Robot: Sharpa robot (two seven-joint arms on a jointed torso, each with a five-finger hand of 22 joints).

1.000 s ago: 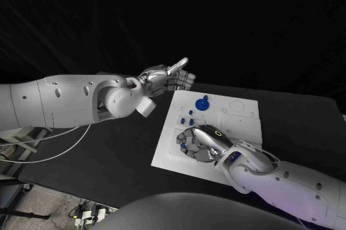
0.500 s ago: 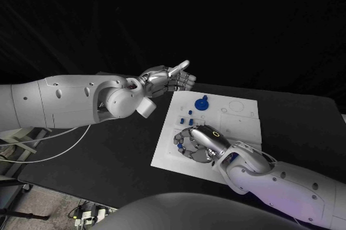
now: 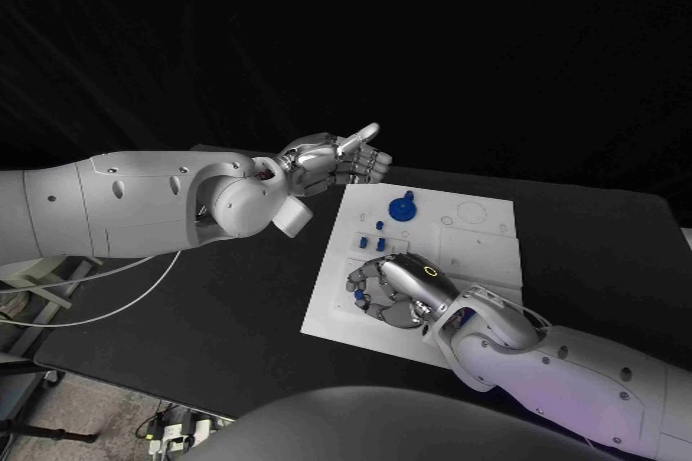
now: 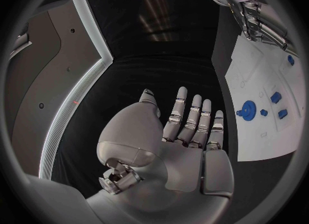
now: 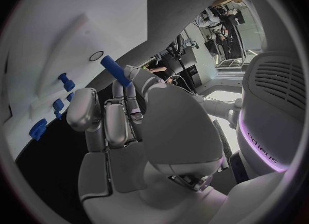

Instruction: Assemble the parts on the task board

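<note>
Head view: the board (image 3: pixel 483 243) lies mid-table with bare black table (image 3: pixel 231 311) on every side. Right hand (image 3: pixel 397 289) hangs above the board's near left part, covering it; small blue parts (image 3: pixel 372 244) and a blue gear (image 3: pixel 404 208) sit beyond. Left hand (image 3: pixel 335 159) hangs off the far left corner, fingers apart, empty. Right wrist view shows a blue peg (image 5: pixel 116 71) at the fingertips; whether it is gripped, I cannot tell.

Right hand (image 3: pixel 397 289) well above the white task board (image 3: pixel 483 243).
Its fingers curl over the board's near part; a blue round part (image 3: pixel 405 207) stands farther back, and the left hand (image 3: pixel 335 161) hangs raised beyond the board's far-left corner.
</note>
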